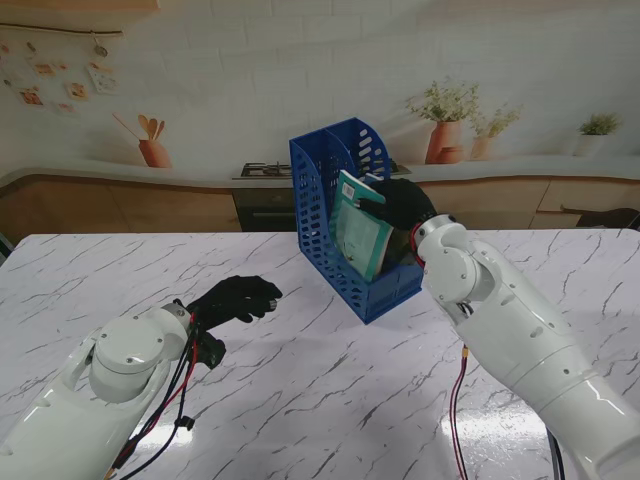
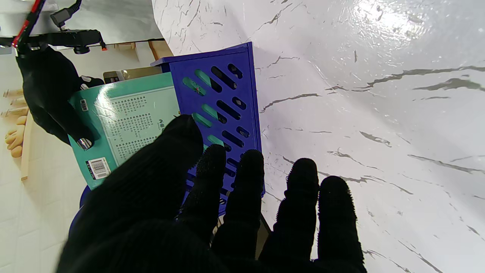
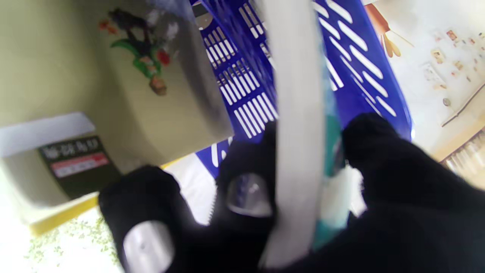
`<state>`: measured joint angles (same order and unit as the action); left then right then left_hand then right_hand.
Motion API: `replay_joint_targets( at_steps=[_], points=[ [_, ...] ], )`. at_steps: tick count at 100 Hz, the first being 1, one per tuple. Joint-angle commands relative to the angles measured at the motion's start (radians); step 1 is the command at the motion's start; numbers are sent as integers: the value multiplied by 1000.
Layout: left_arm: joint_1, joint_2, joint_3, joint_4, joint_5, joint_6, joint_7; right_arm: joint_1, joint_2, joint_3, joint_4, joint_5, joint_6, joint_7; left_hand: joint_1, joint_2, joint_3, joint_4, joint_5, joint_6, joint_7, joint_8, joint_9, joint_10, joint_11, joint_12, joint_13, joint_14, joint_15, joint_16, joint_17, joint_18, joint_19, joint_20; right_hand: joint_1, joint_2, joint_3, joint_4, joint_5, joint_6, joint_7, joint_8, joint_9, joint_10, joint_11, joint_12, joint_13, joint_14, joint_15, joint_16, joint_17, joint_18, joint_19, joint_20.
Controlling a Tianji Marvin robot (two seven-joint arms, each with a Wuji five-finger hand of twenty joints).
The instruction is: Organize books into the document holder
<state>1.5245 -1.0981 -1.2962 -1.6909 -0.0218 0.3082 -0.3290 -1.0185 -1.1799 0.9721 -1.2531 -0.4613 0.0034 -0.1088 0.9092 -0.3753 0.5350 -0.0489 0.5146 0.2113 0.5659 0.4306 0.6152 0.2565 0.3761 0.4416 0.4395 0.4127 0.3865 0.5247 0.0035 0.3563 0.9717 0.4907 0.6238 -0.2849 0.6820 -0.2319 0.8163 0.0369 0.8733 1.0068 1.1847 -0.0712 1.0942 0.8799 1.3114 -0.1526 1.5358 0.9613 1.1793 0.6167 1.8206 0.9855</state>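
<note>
A blue slotted document holder (image 1: 325, 215) stands upright in the middle of the marble table (image 1: 300, 400). A teal book (image 1: 358, 232) leans inside it, its upper end sticking out. My right hand (image 1: 402, 205), in a black glove, is shut on that book's top edge; the right wrist view shows the book's white page edge (image 3: 297, 125) pinched between thumb and fingers. The left wrist view shows the teal cover (image 2: 125, 121) beside the holder's wall (image 2: 221, 113). My left hand (image 1: 235, 298) hovers over the table to the holder's left, open and holding nothing.
A second book with an olive cover (image 3: 75, 94) stands inside the holder in the right wrist view. Behind the table runs a kitchen counter (image 1: 520, 170) with potted plants (image 1: 445, 125) and a stove (image 1: 265, 172).
</note>
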Motion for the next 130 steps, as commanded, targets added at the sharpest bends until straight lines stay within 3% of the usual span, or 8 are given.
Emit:
replay_joint_targets(
  at_steps=[1, 34, 52, 72, 83, 101, 118, 130],
  points=[
    [3, -3, 1, 2, -5, -19, -9, -20, -7, -12, -1, -6, -12, -4, -17, -20, 11, 13, -7, -29, 6, 6, -16, -33, 7, 10, -20, -32, -8, 5, -11, -33, -26, -10, 90, 70, 51, 23, 14, -94, -3, -27, 43, 27, 2, -23, 18, -172, 34, 0, 52, -682, 273, 8],
    [7, -3, -1, -2, 0, -20, -7, -34, -13, -33, 21, -41, -37, -57, -19, -19, 12, 12, -5, -27, 7, 6, -17, -32, 7, 10, -21, -33, -8, 5, -11, -34, -28, -11, 87, -15, 25, 51, 13, -113, 29, -176, 54, 63, -88, -123, 16, -91, -30, -65, 33, -616, 273, -125],
    [8, -3, -1, -3, 1, -19, -8, -37, -9, -43, 20, -109, -25, -95, -19, -19, 10, 12, -5, -27, 8, 6, -19, -29, 6, 9, -22, -33, -8, 5, -13, -35, -30, -12, 64, -64, 16, 69, 3, -171, 52, -260, 46, 42, -154, -164, 17, -72, -113, -143, 20, -549, 231, -226],
    [5, -3, 0, 2, -2, -22, -8, -36, -6, -56, 16, -178, -8, -138, -19, -17, 8, 12, -1, -24, 10, 7, -20, -27, 6, 9, -22, -33, -8, 5, -15, -36, -32, -13, 46, -151, 38, 57, 16, -289, 28, -324, -21, 25, -279, -219, -21, -3, -346, -272, -36, -487, 123, -318],
    [4, -3, 1, 4, -4, -24, -8, -35, -6, -64, 9, -189, 12, -138, -19, -15, 7, 12, 6, -24, 13, 8, -23, -24, 4, 8, -23, -33, -9, 5, -16, -37, -34, -14, 46, -174, 32, 53, 30, -314, 19, -337, -84, 17, -309, -220, -97, 23, -409, -277, -136, -454, 80, -308],
    [7, -3, -2, 4, -7, -22, -9, -34, -1, -77, 2, -207, 32, -122, -18, -11, 4, 13, 5, -22, 11, 8, -25, -22, 3, 8, -26, -34, -11, 5, -23, -37, -42, -19, 43, -201, 35, 44, 49, -307, 28, -362, -246, 43, -377, -162, -263, 46, -506, -261, -330, -408, -26, -210],
    [8, -4, -3, 4, -8, -21, -8, -37, 1, -83, -1, -214, 37, -117, -17, -11, 3, 13, 6, -18, 9, 6, -26, -20, 2, 7, -26, -33, -11, 4, -24, -38, -47, -21, 48, -206, 20, 44, 42, -305, 27, -377, -343, 63, -427, -242, -375, 76, -609, -276, -482, -348, -156, -101],
    [7, -4, -2, 5, -7, -23, -8, -38, 3, -84, -6, -220, 42, -112, -16, -11, 3, 14, 9, -18, 10, 6, -27, -21, 2, 7, -29, -32, -12, 4, -25, -38, -50, -23, 42, -216, 12, 41, 2, -272, 14, -381, -376, 73, -446, -258, -402, 80, -639, -286, -516, -338, -182, -92]
  ],
)
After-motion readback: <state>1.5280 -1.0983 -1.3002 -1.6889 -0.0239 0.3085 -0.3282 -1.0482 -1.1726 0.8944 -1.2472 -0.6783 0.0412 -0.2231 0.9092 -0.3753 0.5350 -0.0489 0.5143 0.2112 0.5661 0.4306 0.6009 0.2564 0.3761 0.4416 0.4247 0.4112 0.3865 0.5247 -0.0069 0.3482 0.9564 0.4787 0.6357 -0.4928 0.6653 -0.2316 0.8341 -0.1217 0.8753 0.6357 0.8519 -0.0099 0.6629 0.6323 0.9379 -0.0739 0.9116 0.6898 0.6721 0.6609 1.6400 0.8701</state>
